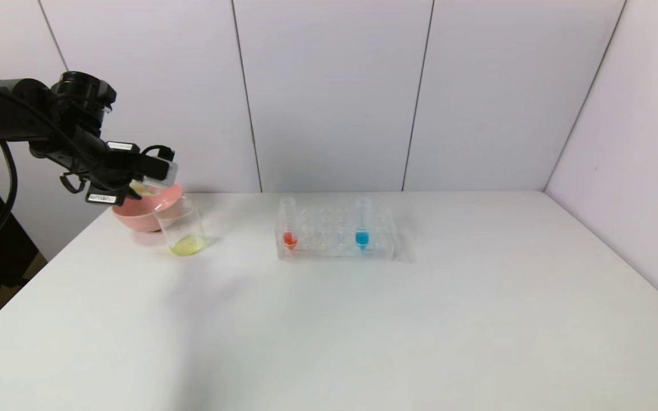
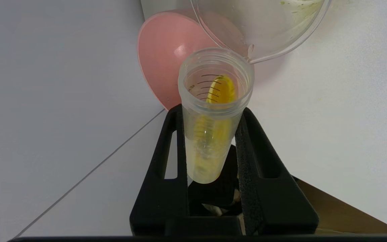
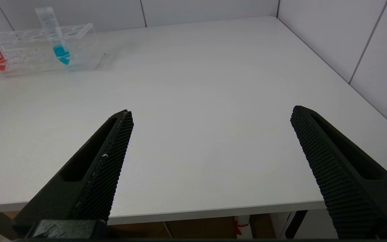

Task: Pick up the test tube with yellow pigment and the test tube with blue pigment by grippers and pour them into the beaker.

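The left end effector (image 2: 213, 148), clamped on the test tube with yellow pigment (image 2: 212, 127), tips it over the beaker (image 1: 182, 227) beside the pink bowl (image 1: 141, 212), and should hold the mouth above the rim until it drains, while the right end effector (image 3: 212, 134) waits wide apart.

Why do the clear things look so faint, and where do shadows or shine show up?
Head view: the rack and beaker nearly blend into the white table; a soft shadow spreads below the beaker. Left wrist view: a bright glare spot on the pink bowl, behind the yellow tube in the left gripper. Right wrist view: even light, faint rack shadow.
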